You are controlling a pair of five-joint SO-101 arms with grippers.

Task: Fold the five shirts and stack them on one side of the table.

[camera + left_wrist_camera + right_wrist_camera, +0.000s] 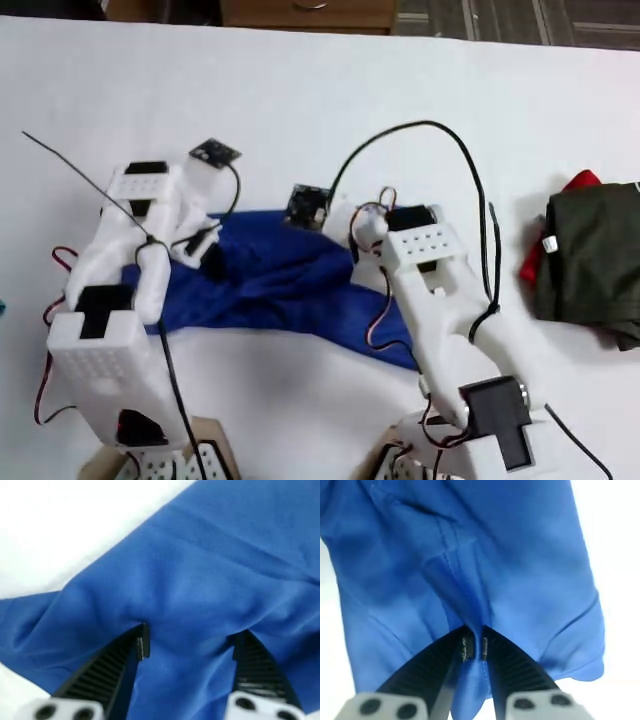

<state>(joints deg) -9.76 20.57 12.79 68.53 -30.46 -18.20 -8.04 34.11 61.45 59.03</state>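
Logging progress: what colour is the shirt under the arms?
The shirt is plain blue, clearest in the left wrist view.

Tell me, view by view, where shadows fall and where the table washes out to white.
High view: even, soft light, the table pale with no hard shadows, the blue shirt darker in its folds. Left wrist view: table plain white, dim creases by the left gripper. Right wrist view: table burnt white, shade along the fold the right gripper pinches.
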